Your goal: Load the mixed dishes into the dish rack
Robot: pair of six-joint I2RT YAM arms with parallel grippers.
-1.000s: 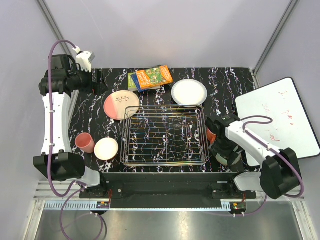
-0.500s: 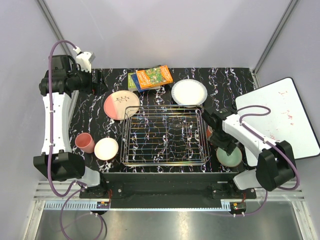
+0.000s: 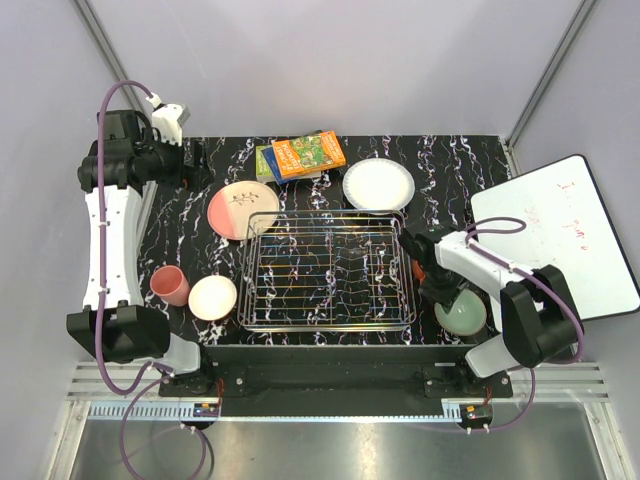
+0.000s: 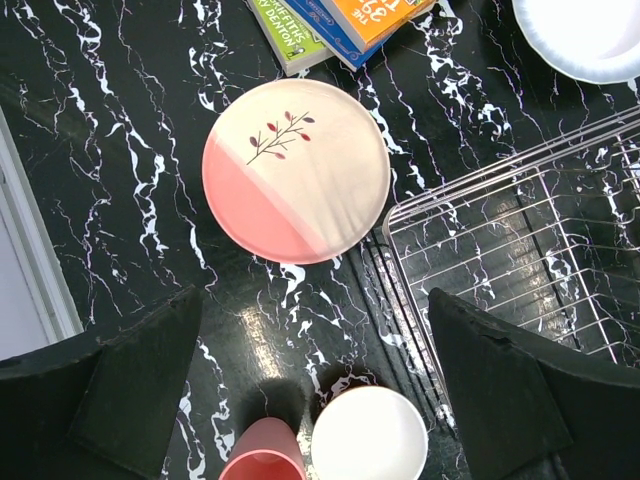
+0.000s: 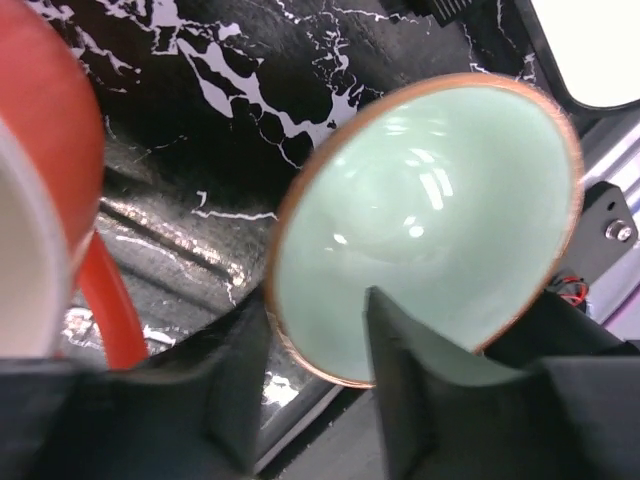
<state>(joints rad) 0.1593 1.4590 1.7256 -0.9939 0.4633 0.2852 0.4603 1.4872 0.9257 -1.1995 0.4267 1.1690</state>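
Green bowl: right of the rack, beside the red mug. Right gripper straddles its rim, one finger inside; grip unconfirmed. Left gripper: spread wide, empty, above the pink-and-cream plate.

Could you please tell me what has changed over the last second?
The right hand moved from above the pale green bowl to its rack-side rim, and its jaws narrowed astride that rim. The left hand, dish rack and pink-and-cream plate stayed put.
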